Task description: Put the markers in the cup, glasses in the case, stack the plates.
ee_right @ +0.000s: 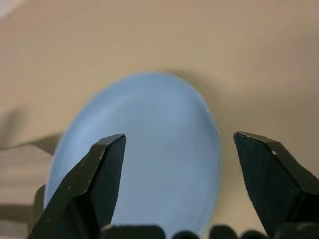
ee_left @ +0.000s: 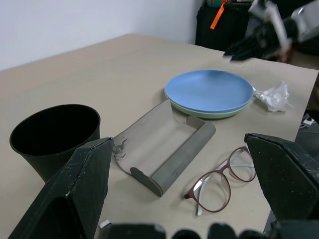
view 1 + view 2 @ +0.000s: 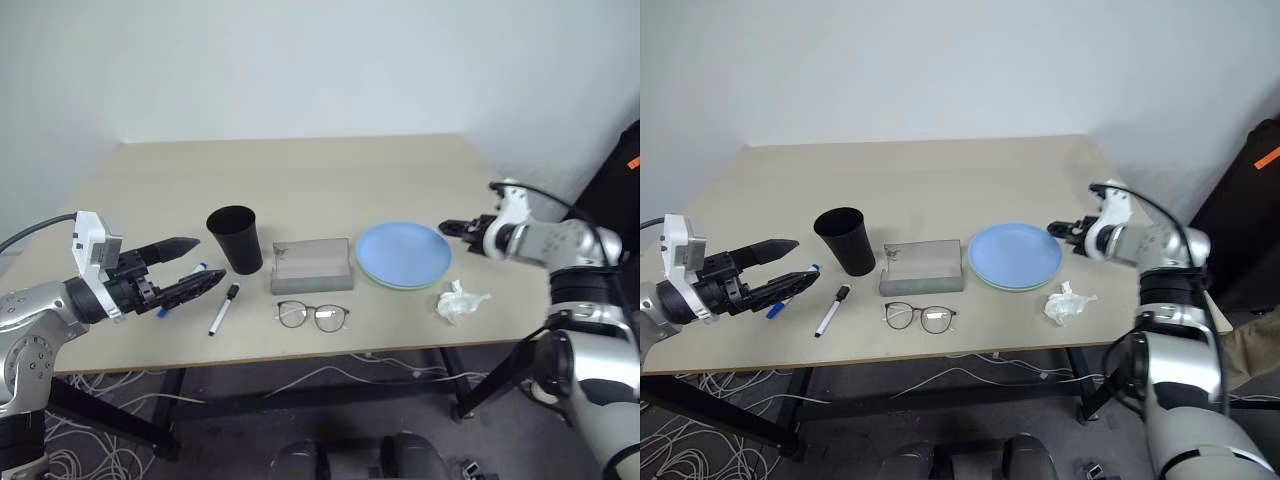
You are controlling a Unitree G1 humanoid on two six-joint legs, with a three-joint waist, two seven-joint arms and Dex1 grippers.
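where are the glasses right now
The glasses lie open on the table near its front edge, just in front of the grey case, right of the black-capped marker.

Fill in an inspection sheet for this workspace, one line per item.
Surface: beige table.
Job's things: blue plate stacked on green plate; black cup upright, empty; grey case open, empty; glasses in front of the case; black-capped marker and blue-capped marker lying on the table.
Clutter: crumpled tissue.
Grippers: left gripper open; right gripper open beside the plates.
Cables: cables on the floor.
Surroundings: white wall.
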